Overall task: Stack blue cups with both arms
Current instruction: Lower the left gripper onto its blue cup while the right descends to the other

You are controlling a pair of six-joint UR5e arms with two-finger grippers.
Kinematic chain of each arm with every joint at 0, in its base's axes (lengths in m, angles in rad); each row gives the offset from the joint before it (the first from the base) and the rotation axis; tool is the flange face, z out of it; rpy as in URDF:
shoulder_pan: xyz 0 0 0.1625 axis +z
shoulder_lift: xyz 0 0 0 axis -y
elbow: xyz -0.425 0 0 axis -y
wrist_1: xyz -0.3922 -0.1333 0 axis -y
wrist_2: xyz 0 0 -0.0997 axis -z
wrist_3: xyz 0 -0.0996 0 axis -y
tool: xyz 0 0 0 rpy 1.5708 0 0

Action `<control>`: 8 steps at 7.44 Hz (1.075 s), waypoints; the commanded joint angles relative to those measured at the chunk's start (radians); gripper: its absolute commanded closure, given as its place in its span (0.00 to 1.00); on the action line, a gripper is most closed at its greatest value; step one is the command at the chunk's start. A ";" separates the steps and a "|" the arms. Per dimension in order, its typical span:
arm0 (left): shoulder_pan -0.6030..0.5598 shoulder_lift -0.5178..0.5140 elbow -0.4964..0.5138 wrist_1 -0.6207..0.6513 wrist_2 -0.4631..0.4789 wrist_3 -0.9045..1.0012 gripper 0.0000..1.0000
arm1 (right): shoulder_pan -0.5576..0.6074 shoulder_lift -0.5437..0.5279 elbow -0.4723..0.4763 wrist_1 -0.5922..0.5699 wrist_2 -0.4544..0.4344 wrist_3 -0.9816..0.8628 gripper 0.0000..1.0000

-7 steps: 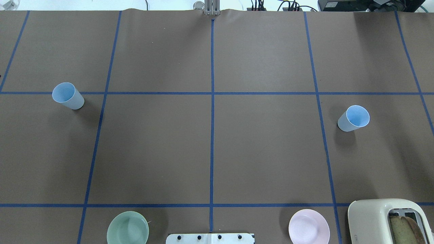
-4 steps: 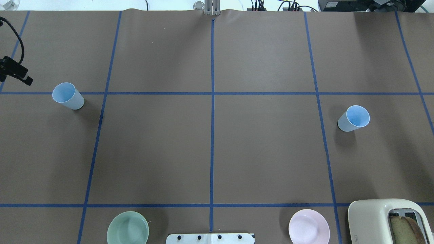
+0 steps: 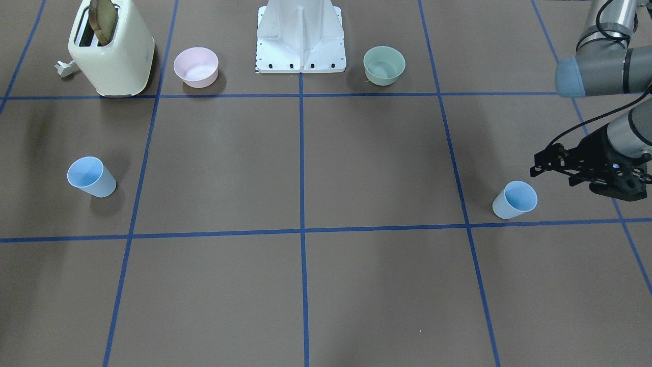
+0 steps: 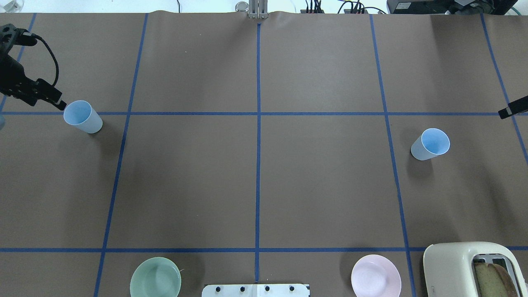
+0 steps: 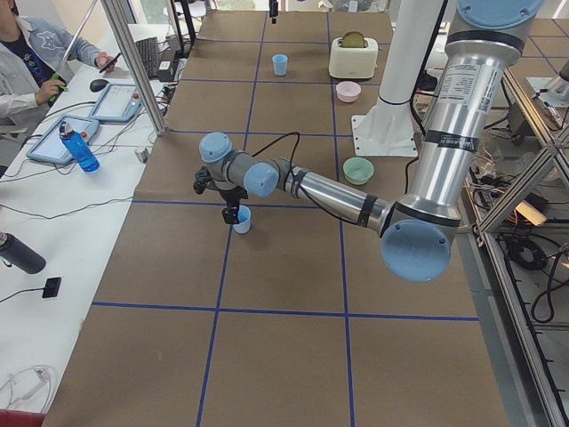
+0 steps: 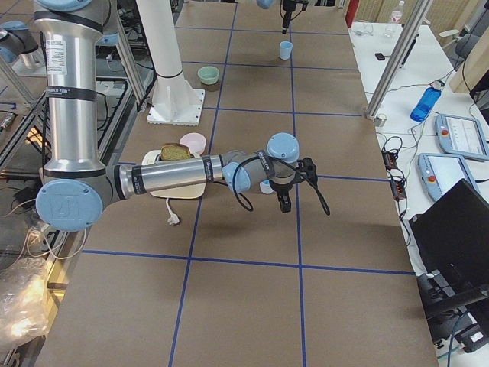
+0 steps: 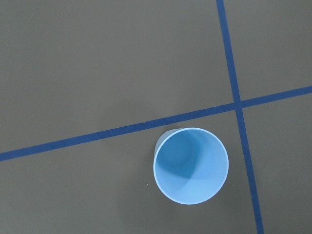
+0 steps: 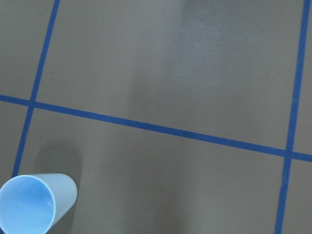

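My left tool (image 3: 536, 169) hangs just beside the left cup (image 3: 514, 200), a little above its rim on the side toward the end of the desk (image 3: 356, 168). From overhead its black tip sits right at the rim's outer edge, and I cannot tell whether they touch. My left wrist camera looks straight down into that cup, which stands upright by a crossing of blue tape lines (image 7: 237, 103). The tool itself lies outside that view, but the front view shows that it is open. The right cup (image 4: 431, 144) stands upright, well apart from the left one. My right tool (image 4: 511, 111) is cut off at the overhead view's edge, with only a black tip showing near that cup and apart from it, so I cannot tell its state. My right wrist view crops that cup at the lower left corner.
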 commanded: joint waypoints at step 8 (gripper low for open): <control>0.022 -0.066 0.116 -0.051 0.002 -0.028 0.16 | -0.188 0.042 0.044 0.061 -0.085 0.092 0.01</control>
